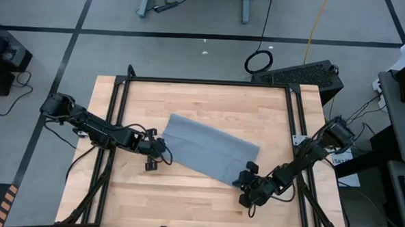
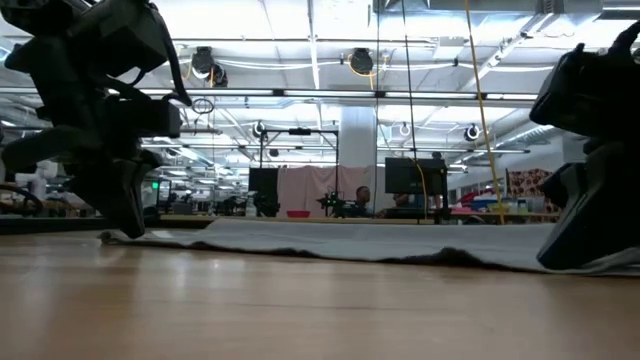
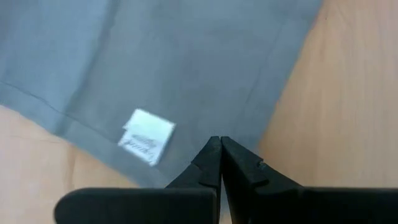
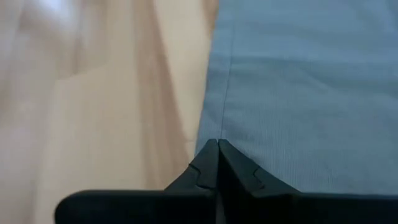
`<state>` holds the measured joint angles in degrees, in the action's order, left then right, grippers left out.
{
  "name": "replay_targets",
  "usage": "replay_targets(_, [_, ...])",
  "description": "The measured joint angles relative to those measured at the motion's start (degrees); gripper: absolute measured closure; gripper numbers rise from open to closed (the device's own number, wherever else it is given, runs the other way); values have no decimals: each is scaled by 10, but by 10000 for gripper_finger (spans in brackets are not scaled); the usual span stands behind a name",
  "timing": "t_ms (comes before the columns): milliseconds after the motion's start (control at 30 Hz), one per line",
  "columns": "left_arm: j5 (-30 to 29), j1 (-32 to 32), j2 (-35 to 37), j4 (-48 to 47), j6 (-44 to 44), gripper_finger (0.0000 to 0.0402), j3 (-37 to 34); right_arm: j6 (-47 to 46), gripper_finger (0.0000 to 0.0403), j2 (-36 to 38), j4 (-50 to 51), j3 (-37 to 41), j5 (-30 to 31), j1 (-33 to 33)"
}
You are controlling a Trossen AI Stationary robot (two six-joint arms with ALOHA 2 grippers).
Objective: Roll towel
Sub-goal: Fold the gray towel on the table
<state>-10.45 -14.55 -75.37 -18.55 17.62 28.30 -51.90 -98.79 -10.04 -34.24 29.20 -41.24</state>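
Grey-blue towel (image 1: 211, 153) lying flat and slantwise at the middle of the wooden table (image 1: 185, 202), its near-left corner pinched by the clenched left hand (image 1: 161, 150) and its near-right corner by the clenched right hand (image 1: 249, 169)

left gripper (image 1: 161, 151): jaws closed, low at towel (image 1: 211, 153) left corner
right gripper (image 1: 244, 171): jaws closed, low at towel right corner
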Motion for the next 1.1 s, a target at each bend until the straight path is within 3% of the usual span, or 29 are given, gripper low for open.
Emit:
replay_targets(100, [19, 0, 2, -19, 1, 388, 5, 15, 401, 8, -8, 1, -16, -5])
replay_targets(233, [29, 0, 12, -117, 11, 388, 38, 47, 401, 60, 18, 4, -36, -5])
replay_targets(333, [15, 0, 27, -195, 16, 388, 65, 78, 401, 111, 39, 3, -28, -5])
replay_targets(400, [-6, 0, 40, -199, 12, 388, 79, 98, 401, 140, 60, 3, -13, -5])
replay_targets(567, [-73, 16, 51, -49, -89, 388, 89, 177, 401, 176, 113, 3, 141, -1])
replay_targets(667, [-77, 49, 37, 75, -176, 388, 89, 248, 401, 176, 116, 4, 203, 32])
replay_targets(733, [-72, 81, 22, 137, -223, 388, 89, 294, 402, 177, 94, 13, 193, 77])
replay_targets(900, [41, 176, -26, 242, -278, 388, 89, 406, 402, 177, -86, 89, 79, 200])
replay_targets(1100, [60, 264, -113, 243, -295, 388, 88, 415, 402, 168, -335, 228, 12, 296])
